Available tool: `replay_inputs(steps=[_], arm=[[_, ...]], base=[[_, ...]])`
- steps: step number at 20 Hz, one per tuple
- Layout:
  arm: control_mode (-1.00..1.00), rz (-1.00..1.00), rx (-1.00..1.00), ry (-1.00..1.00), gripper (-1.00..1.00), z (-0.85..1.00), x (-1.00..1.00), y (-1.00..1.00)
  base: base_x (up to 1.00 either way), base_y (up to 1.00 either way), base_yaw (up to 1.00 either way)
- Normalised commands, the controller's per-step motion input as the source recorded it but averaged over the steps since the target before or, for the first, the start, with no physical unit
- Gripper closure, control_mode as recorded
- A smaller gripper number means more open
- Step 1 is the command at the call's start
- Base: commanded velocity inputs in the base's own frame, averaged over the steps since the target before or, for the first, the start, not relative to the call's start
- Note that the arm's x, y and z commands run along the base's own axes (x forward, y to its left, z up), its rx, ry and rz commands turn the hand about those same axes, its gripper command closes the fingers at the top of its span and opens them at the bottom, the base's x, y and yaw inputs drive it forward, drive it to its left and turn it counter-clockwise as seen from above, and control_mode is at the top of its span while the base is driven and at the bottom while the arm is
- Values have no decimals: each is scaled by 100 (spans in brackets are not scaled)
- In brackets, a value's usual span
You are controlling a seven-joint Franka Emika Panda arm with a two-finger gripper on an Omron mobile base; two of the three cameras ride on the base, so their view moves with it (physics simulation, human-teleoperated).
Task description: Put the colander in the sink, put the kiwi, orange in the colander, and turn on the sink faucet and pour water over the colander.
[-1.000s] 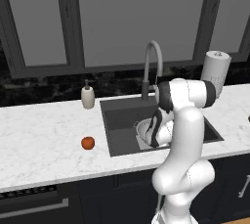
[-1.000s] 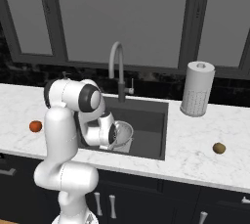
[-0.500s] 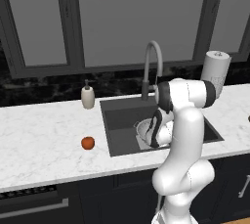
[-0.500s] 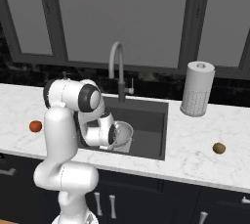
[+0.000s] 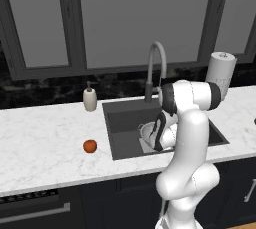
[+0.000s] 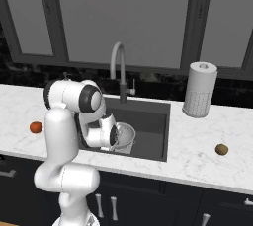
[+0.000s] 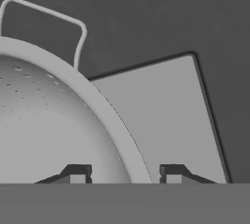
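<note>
Silver-grey metal filled the near left of the hand view: the colander [image 7: 53,120] sat down in the sink [image 6: 148,136], partly over the lighter plate [image 7: 166,115] on the dark floor, one loop handle [image 7: 46,22] standing out at its far edge. The gripper [image 7: 124,174] straddled the rim, one fingertip [image 7: 75,173] inside the bowl and the other outside, and both stood clear of the metal with a visible gap, so the jaws read as parted around the rim and not pinching it.

From the right base view the colander lay toward the near left of the basin, with the faucet [image 6: 118,67] at the far edge behind it and no stream running. The orange [image 5: 90,146] rested on the counter [image 5: 45,143] left of the sink, well apart from it; the kiwi [image 6: 222,149] lay on the counter to the right, near the paper towel roll [image 6: 199,90].

The first step looked done in effect: the bowl was placed and being let go. Next, I judged, the hand had to lift straight out without catching the rim, then go for one of the fruits.
</note>
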Motion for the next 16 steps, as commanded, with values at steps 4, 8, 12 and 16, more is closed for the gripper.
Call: replay_inputs(steps=[4,8,12,16], arm=[[-100,0,0,-2,-100,-1,0,0],[-100,0,0,-2,-100,9,-9,-6],[-100,0,1,1,-100,81,-12,0],[-100,1,5,7,-100,100,-21,-4]], base=[[0,0,0],[0,0,0],[0,0,0],[0,0,0]])
